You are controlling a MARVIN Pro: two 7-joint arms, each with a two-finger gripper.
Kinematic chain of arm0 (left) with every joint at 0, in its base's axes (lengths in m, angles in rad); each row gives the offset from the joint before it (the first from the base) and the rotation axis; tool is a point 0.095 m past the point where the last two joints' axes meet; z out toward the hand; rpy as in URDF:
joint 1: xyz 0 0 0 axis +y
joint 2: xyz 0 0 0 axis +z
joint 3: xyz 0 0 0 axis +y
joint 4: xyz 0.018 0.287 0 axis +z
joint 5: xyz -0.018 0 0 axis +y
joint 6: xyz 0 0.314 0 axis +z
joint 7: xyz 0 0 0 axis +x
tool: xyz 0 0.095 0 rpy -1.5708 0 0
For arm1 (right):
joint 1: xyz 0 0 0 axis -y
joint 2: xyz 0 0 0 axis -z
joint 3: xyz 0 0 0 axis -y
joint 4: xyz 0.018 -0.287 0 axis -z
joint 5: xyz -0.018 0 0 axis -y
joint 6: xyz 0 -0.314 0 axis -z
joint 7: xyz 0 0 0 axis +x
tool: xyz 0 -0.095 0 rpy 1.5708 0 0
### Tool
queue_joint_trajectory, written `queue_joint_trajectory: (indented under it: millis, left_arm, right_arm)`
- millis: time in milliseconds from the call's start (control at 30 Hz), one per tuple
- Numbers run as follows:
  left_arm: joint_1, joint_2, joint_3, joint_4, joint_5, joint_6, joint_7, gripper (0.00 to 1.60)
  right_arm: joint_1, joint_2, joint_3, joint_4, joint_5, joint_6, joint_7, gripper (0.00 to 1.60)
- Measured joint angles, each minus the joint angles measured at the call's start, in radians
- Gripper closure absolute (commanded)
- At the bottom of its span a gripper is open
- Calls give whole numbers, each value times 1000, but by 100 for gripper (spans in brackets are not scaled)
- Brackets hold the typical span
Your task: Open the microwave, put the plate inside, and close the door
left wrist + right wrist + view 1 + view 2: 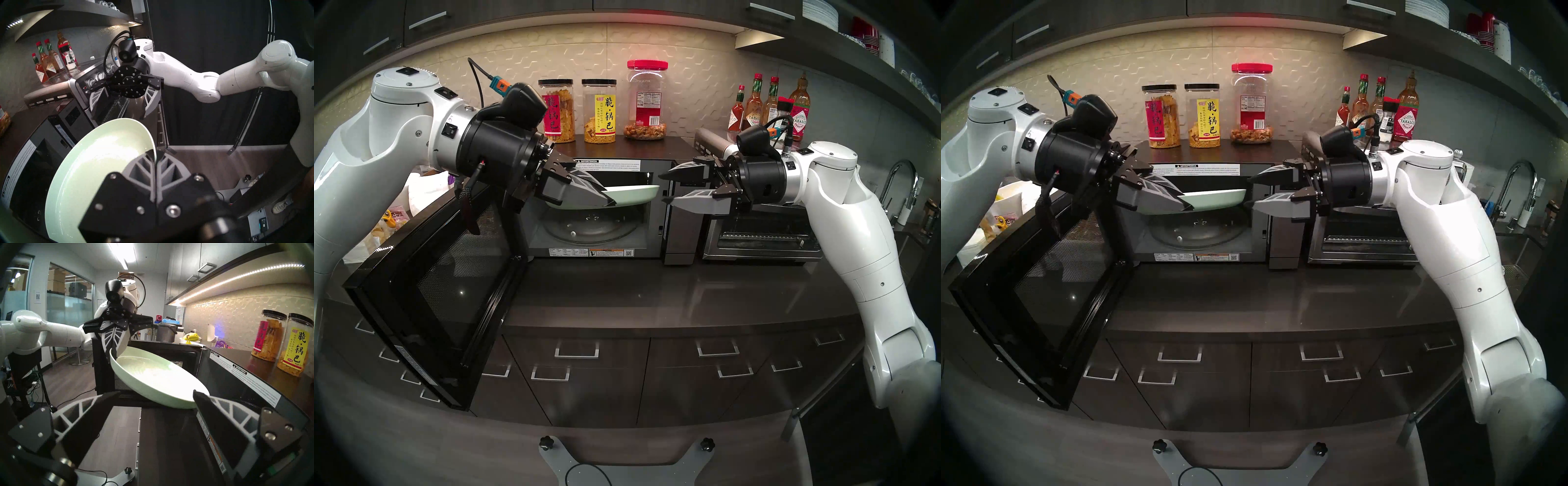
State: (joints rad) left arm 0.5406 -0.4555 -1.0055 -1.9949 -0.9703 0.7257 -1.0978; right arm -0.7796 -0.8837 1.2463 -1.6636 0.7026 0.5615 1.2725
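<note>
The black microwave (653, 146) stands with its door (443, 288) swung wide to the left, mesh inner side showing. My left gripper (609, 200) is shut on the near rim of the pale mint-green plate (636, 194), holding it tilted in front of the open cavity. In the left wrist view the fingers (149, 162) pinch the plate (102, 152) by its edge. My right gripper (662, 188) is open just off the plate's right edge, one finger above and one below rim height. From the right wrist view, the plate (153, 377) sits just beyond the open fingertips.
A stainless toaster oven (762, 237) stands right of the microwave, behind my right wrist. Snack jars (599, 112) stand on top of the microwave and hot sauce bottles (768, 101) on the toaster oven. The dark counter (653, 288) runs in front; bags lie at far left (392, 217).
</note>
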Motion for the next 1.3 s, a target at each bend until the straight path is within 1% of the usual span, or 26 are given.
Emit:
queue_joint_trajectory:
  millis: [500,800,1033,1300]
  left_arm:
    - [6,37,13,-23,1,-58,-63,160]
    - [8,64,19,-36,10,-91,-96,160]
    - [10,78,28,-47,17,-115,-120,160]
    - [14,87,44,-65,58,-182,-185,160]
  right_arm:
    - [-14,23,1,-5,20,-5,9,0]
    - [-35,72,-4,-26,34,-11,14,0]
    - [-66,122,-7,-69,55,-18,21,0]
    - [-100,165,-10,-126,89,-26,30,0]
